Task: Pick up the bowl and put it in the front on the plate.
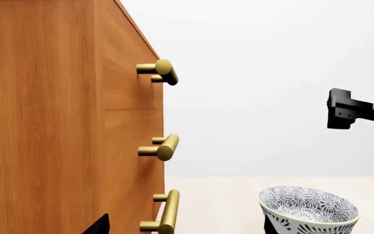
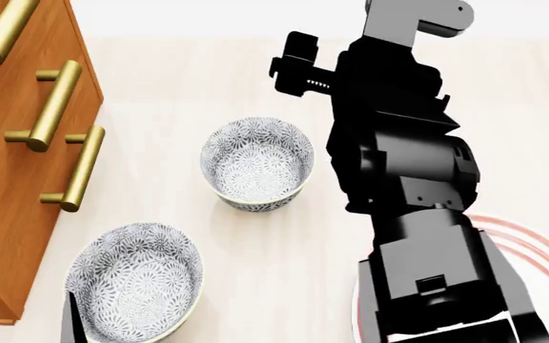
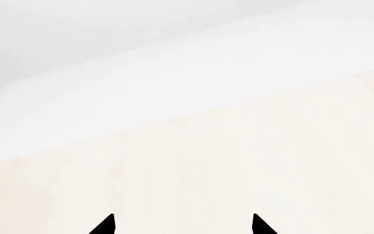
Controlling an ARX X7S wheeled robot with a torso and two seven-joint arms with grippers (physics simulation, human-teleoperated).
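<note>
My right end effector shows only two dark fingertips set apart w/ nothing between them, so I read it as open and empty, aimed over bare pale desk; in the head view the right arm fills the mid-right. Left end effector: just a dark sliver at the frame edge, can't tell open or closed. Two patterned bowls are in view: the far bowl just left of the right arm, and the near bowl close to the wooden dresser w/ its brass handles. The plate is only a few red arcs, mostly hidden behind the arm. Risks as I see them: bowls look identical, so I could grab the wrong one; w/ the plate covered I can't judge the drop spot, so the bowl may land off-centre or on the rim; swinging the arm could clip the far bowl. Right wrist view shows no bowl at all, so approach is blind for now.
</note>
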